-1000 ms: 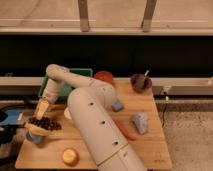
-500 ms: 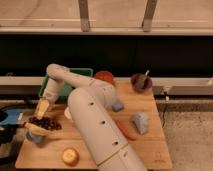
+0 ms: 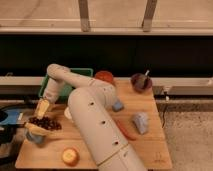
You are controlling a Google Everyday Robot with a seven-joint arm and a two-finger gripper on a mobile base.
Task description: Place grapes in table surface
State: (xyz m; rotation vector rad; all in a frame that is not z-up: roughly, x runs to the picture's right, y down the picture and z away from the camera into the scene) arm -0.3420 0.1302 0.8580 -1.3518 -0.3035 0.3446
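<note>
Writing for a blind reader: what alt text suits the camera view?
The robot's open gripper straddles dark grapes lying near the left edge of the wooden table surface. A green tray and maroon bowl sit at the back.

The table surface (image 3: 145, 145) is matt, pale planked wood. The arm (image 3: 95, 120) looks smooth off-white plastic; its gripper (image 3: 39, 118), lower left, straddles dark grapes (image 3: 47, 123). The tray (image 3: 82, 72) looks green plastic.

Prob. robot lab: arm (image 3: 95, 125) at wood table (image 3: 150, 145).
</note>
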